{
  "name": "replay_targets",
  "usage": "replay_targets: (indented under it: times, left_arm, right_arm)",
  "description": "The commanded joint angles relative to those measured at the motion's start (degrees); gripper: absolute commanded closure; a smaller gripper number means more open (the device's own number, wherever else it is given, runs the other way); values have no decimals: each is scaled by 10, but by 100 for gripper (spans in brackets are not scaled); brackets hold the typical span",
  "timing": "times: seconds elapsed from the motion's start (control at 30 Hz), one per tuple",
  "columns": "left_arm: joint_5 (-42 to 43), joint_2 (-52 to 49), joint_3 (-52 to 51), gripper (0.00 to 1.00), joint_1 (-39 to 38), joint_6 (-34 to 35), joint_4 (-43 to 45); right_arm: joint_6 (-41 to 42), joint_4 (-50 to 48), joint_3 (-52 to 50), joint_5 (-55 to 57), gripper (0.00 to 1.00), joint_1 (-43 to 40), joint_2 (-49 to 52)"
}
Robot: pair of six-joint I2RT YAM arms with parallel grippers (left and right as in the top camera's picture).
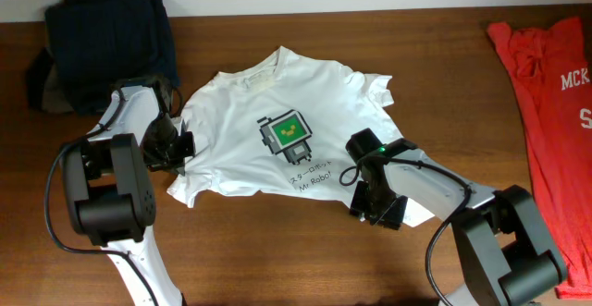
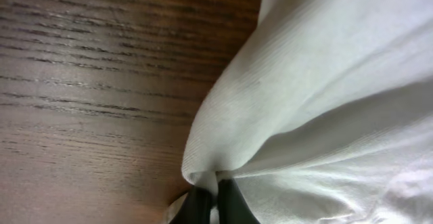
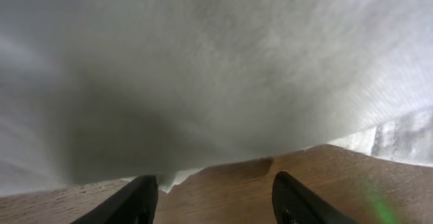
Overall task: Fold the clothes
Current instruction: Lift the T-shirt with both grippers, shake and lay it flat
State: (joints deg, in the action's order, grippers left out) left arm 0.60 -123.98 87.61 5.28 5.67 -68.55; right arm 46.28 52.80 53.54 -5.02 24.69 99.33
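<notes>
L wrist cam, close in: L gripper point(image 2: 207, 209) at the bottom of the frame, its two dark fingers point(image 2: 196, 207) pressed together w/ a fold of the white T-shirt point(image 2: 325, 95) nipped between them. Cloth bunches up right at the tips and fans out to the right; bare wood table point(image 2: 88, 82) on the left.

R wrist cam: R gripper point(image 3: 213, 183) has its fingers point(image 3: 139, 198) spread wide, nothing between them but tabletop. The shirt's edge hangs just beyond the tips, over the gap. Can't tell if it touches them.

Overhead: L gripper point(image 1: 181, 145) sits at the shirt's edge on the side nearest that arm, by the sleeve. R gripper point(image 1: 376, 206) is at the hem on the other side. T-shirt point(image 1: 277, 89) lies mid-table, front up, collar toward the far edge, green-and-grey print point(image 1: 289, 132) showing, a bit rumpled. Further out: dark navy garments point(image 1: 111, 29) at the far corner on the L side, red T-shirt point(image 1: 546, 75) well apart at the R edge.
</notes>
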Motion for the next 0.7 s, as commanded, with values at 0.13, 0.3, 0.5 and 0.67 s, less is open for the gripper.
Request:
replay_targets:
  times: [0.13,0.3,0.5,0.67]
  left_arm:
    - [-25,-19,-15,98,6,7,1]
    - [-25,-19,-15,98,6,7,1]
    - [-17,-19,4,99,6,7,-58]
    - [11,32,184,99,6,8,-184]
  right_arm:
    - [9,-38,-11,-15,43,4,4]
    - [10,-40,-12,-14,89,4,4]
    - [10,-7,4,-5,96,-20,-13]
    - [-88,153,218,39,96,-139,-147]
